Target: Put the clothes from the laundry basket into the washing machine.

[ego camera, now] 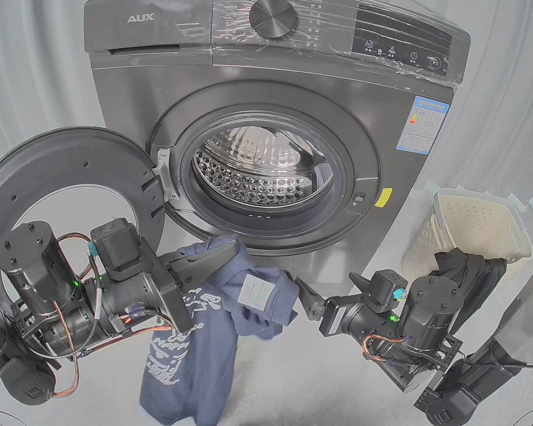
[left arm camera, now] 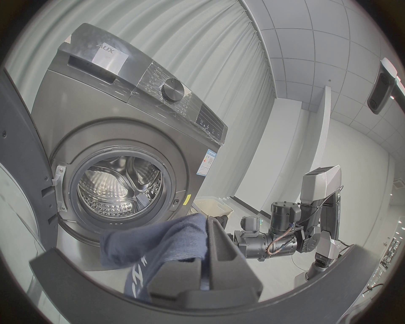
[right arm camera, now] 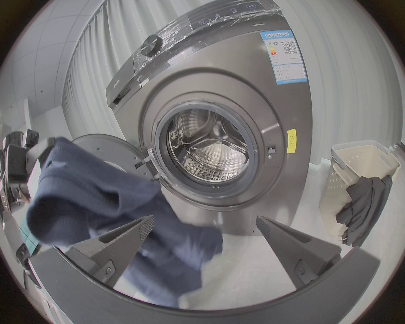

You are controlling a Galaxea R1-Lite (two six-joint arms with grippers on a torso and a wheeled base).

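A navy blue hoodie [ego camera: 203, 336] with white print hangs from my left gripper [ego camera: 221, 253], which is shut on its upper edge just below the washing machine's [ego camera: 261, 147] open drum [ego camera: 261, 169]. The same blue hoodie [left arm camera: 164, 244] drapes over my left fingers [left arm camera: 219, 244]. My right gripper [ego camera: 304, 299] stands open beside the hoodie's right side, its fingertips [right arm camera: 145, 228] close to the blue cloth [right arm camera: 105, 202], nothing between them. A cream laundry basket [ego camera: 475, 229] stands right of the machine with a dark garment [ego camera: 471, 273] over its rim.
The round machine door [ego camera: 63, 176] is swung open to the left, behind my left arm. Pale floor [ego camera: 317, 392] lies in front of the machine. A curtain [ego camera: 516, 111] hangs behind.
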